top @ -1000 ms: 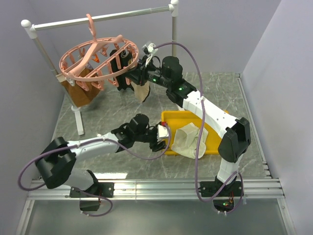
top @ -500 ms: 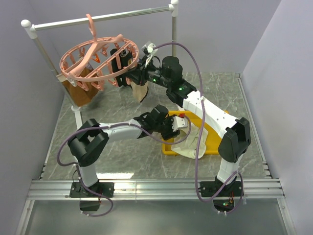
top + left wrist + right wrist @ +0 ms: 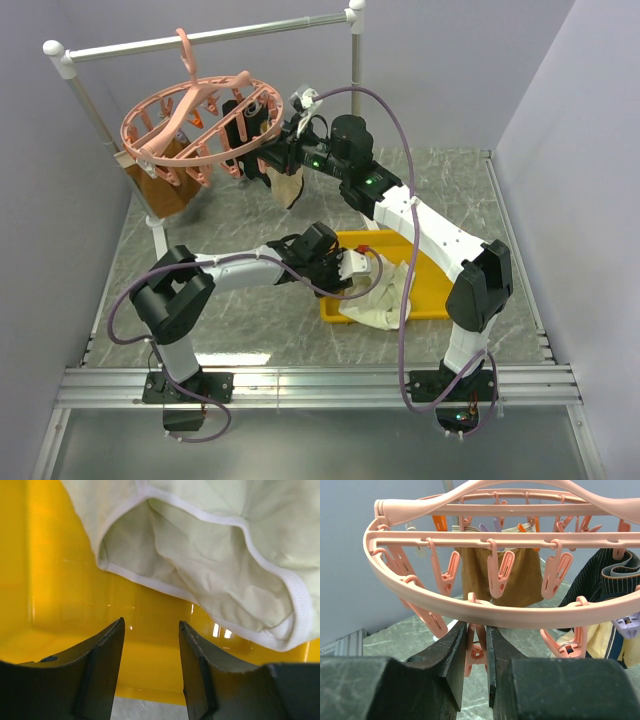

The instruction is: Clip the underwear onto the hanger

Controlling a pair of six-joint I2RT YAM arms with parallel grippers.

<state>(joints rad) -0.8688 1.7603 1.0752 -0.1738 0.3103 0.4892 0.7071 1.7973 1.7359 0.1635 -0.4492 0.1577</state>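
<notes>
**Left arm at the pick-up; right arm at the hanger.** The underwear (image 3: 210, 545) lies crumpled in the yellow tray (image 3: 45, 595) on the table (image 3: 240, 215). Its white-edged leg opening faces the left wrist camera, and in the top view one side seems to spill over the tray's near rim. The left fingers (image 3: 102, 665) stand apart with a clear gap between them and hold nothing. They sit low at the tray's wall, near the fabric but not touching it.

The step in hand appears to be grasping the garment. To do it well, the fingers should pass over the wall and close on the white seam of the nearest edge, not on a loose bunch in the middle, so that a firm hem is left free to feed into a clip. A pinch through several folds would likely carry the cloth as a wad. A straight upward lift should avoid dragging the light tray.

The right fingers (image 3: 445, 665) are nearly together, clamped on one pink clip (image 3: 476, 652) beneath the ring of the hanger (image 3: 485, 612). The hanger hangs from the white rail (image 3: 200, 37), well apart from the tray. Whether that clip's mouth is squeezed open cannot be told
</notes>
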